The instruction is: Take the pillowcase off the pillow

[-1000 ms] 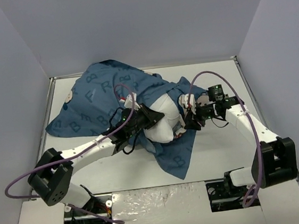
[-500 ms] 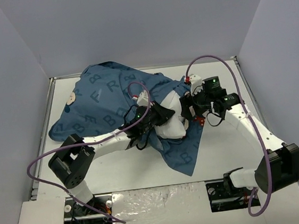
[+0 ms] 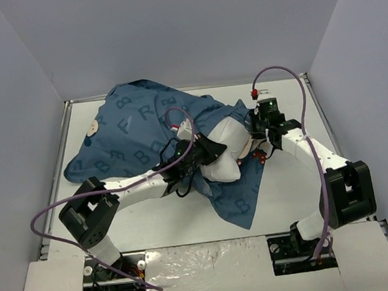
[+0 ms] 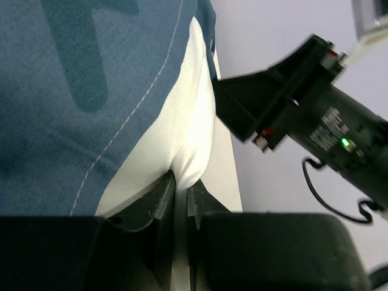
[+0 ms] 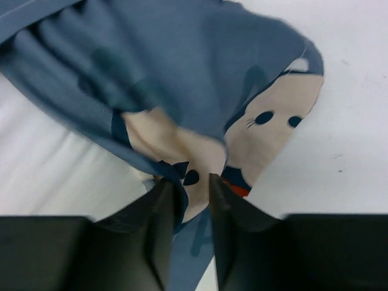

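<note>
Left hand pinched shut on pillow; puffy, likely light. Right hand open around pillowcase fold; cloth limp, best gripped at open edge.

Setting: robotics lab test cell.
Enclosure: plain grey-blue panels close off the back and both sides of the work area.
Work surface: white table with a metal strip along its edges.
Equipment: left arm and right arm, white with black joints, mounted at the near edge.
Cabling: exposed purple cables loop loosely along both arms.
Indicator: green status light glows at the right arm's wrist.
</note>
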{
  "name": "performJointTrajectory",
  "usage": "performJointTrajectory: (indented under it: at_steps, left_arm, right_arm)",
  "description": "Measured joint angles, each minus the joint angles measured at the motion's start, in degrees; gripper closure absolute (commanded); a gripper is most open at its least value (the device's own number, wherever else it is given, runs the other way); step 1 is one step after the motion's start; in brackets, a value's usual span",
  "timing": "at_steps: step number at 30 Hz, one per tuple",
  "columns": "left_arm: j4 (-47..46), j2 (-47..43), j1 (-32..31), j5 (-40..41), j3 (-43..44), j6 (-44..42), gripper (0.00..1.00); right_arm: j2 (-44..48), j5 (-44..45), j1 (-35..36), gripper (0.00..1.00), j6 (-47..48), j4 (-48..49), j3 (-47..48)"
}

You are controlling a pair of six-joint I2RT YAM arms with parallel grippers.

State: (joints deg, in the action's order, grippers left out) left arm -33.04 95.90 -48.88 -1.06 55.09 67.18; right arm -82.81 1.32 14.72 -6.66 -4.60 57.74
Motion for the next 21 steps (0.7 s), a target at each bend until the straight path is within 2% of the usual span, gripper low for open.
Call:
performJointTrajectory:
  at_steps: [1,4,12,21]
  left_arm:
    - [0.15,-0.66,-0.11,0.0,-0.46,-0.2,0.98]
    - [1.01,-2.95,-0.31,-0.24,-1.7,-0.79,0.98]
    - [5.9,-8.24,-0.5,-3.1,-2.58,-2.43,0.98]
    - [17.97,-19.65,0.83,-6.93,-3.48,-5.2,0.98]
  right_arm:
    - [-0.74,-0.17,-1.03,0.91,-0.02,0.96,-0.07]
    - [-2.45,-1.64,-3.56,1.0,-0.48,3.56,-1.03]
    - [-8.02,-10.01,-6.75,1.0,-0.2,7.69,-1.57]
    - [-22.71,-24.65,-12.11,1.0,-0.66,8.26,1.31]
